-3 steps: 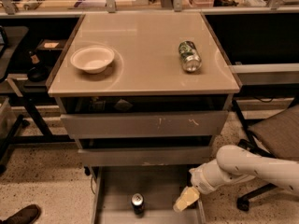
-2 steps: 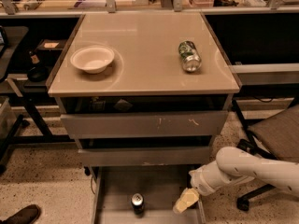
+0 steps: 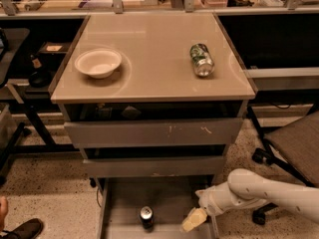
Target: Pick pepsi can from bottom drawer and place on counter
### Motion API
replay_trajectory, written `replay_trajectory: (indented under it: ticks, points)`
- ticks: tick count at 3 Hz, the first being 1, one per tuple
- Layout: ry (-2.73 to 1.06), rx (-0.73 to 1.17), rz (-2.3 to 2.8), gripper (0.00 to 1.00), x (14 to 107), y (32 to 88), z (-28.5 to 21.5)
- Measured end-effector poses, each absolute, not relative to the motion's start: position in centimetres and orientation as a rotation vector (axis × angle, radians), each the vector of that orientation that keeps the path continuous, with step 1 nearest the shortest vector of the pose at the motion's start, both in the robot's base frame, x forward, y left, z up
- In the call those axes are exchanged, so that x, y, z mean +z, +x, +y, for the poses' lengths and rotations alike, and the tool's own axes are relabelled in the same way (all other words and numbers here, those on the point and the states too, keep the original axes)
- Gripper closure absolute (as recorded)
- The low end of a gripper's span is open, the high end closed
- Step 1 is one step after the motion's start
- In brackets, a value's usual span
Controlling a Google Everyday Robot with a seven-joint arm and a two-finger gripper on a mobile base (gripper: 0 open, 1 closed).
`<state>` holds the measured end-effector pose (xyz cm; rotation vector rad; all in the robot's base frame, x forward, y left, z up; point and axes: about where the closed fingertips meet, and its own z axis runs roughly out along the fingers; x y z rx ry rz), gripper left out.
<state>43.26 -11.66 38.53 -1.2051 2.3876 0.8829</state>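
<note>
The beige bench [image 3: 154, 81] carries a white bowl [image 3: 98, 62] at left and a green-and-silver can [image 3: 201, 59] on its side at right. Below, the gripper [image 3: 193, 219] hangs over the bottom drawer [image 3: 124, 203], right of the upright pepsi can [image 3: 146, 217].

Pincer [image 3: 193, 219] right of pepsi can [image 3: 146, 217]

Glossy smooth beige counter [image 3: 149, 78]; matt grey metal bottom drawer [image 3: 167, 197]. Shiny metal pepsi can [image 3: 146, 217]. Pale plastic-looking gripper [image 3: 193, 220] over drawer's right side.
</note>
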Motion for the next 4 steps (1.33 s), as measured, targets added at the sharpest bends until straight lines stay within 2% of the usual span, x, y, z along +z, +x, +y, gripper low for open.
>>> replay_trajectory:
  ticks: [2, 4]
  points:
    - [-1.032, 1.074, 2.353, 0.0, 30.1, 43.6, -8.7]
    - [-0.992, 1.071, 2.314, 0.0, 28.2, 43.4, -7.6]
